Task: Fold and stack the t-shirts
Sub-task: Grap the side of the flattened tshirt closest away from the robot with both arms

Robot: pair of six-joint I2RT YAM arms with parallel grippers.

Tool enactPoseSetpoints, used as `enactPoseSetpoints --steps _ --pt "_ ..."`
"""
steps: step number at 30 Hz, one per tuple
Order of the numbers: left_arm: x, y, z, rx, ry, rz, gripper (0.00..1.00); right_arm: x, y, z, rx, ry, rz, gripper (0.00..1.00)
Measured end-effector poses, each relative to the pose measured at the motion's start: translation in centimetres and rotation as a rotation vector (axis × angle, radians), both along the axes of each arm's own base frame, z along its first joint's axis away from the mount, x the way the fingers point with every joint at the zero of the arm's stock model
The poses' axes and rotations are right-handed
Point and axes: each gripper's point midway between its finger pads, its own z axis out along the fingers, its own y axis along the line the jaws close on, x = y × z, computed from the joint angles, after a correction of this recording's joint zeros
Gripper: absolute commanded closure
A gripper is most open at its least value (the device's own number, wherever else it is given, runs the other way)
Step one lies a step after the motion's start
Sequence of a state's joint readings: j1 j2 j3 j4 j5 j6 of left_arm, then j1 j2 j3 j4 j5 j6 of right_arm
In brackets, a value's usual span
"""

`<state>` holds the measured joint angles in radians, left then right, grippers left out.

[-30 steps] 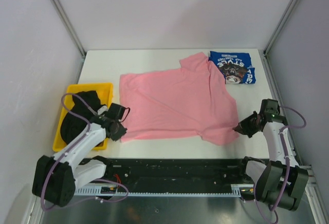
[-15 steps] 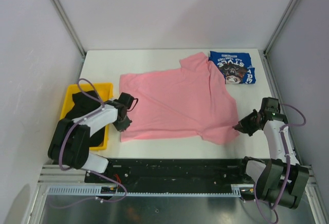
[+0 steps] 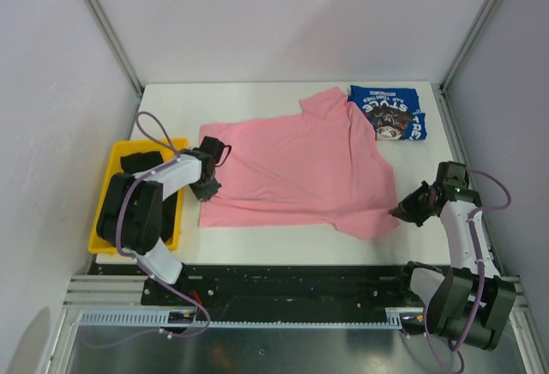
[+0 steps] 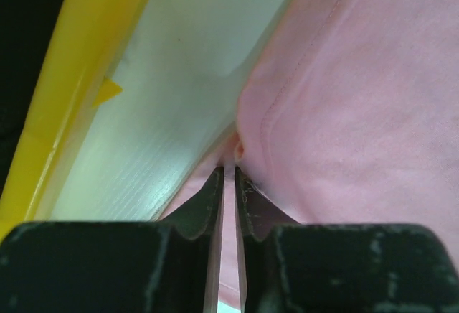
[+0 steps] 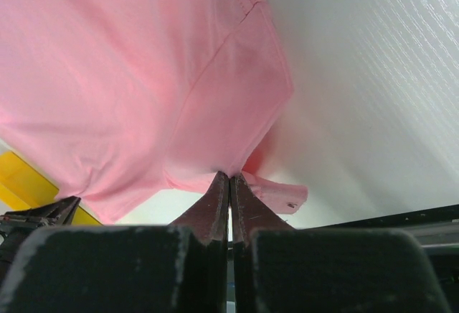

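The pink t-shirt (image 3: 300, 164) lies spread flat in the middle of the table. My left gripper (image 3: 208, 188) is at its left edge, next to the bin; in the left wrist view the gripper (image 4: 229, 173) is shut on the pink hem (image 4: 247, 148). My right gripper (image 3: 401, 214) is shut on the shirt's near right corner, and the right wrist view shows the gripper (image 5: 229, 178) pinching pink cloth (image 5: 143, 76). The folded royal-blue t-shirt (image 3: 390, 112) lies at the back right. Black t-shirts (image 3: 137, 165) lie in the bin, partly hidden by my left arm.
The yellow plastic bin (image 3: 99, 220) stands at the table's left edge; its rim (image 4: 79, 97) shows close beside the left gripper. Bare white table (image 3: 240, 104) lies behind the pink shirt. Grey walls and metal posts close in the sides.
My left arm moved a little farther back along the pink shirt's left edge and closed on the hem; the near left corner shifted slightly. The right arm has not moved.
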<state>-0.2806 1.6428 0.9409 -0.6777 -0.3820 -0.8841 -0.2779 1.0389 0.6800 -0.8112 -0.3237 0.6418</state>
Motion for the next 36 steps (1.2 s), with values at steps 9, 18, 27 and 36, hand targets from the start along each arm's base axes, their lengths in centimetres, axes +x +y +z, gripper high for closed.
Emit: enactPoseSetpoints --steps 9,18,27,36 --pt "-0.6 -0.6 5.5 -0.108 -0.209 -0.008 0.77 -0.3 0.1 0.2 -0.004 -0.002 0.016 1.00" --pt "-7.6 1.0 4.4 -0.159 -0.235 0.113 0.72 -0.5 0.1 0.2 -0.006 0.001 0.017 1.00" --pt "-10.4 1.4 1.6 -0.141 -0.106 0.164 0.70 -0.5 0.1 0.2 -0.007 0.002 0.016 1.00" --pt "-10.4 0.7 0.6 -0.160 -0.063 0.158 0.69 -0.5 0.1 0.2 -0.008 0.000 0.015 1.00"
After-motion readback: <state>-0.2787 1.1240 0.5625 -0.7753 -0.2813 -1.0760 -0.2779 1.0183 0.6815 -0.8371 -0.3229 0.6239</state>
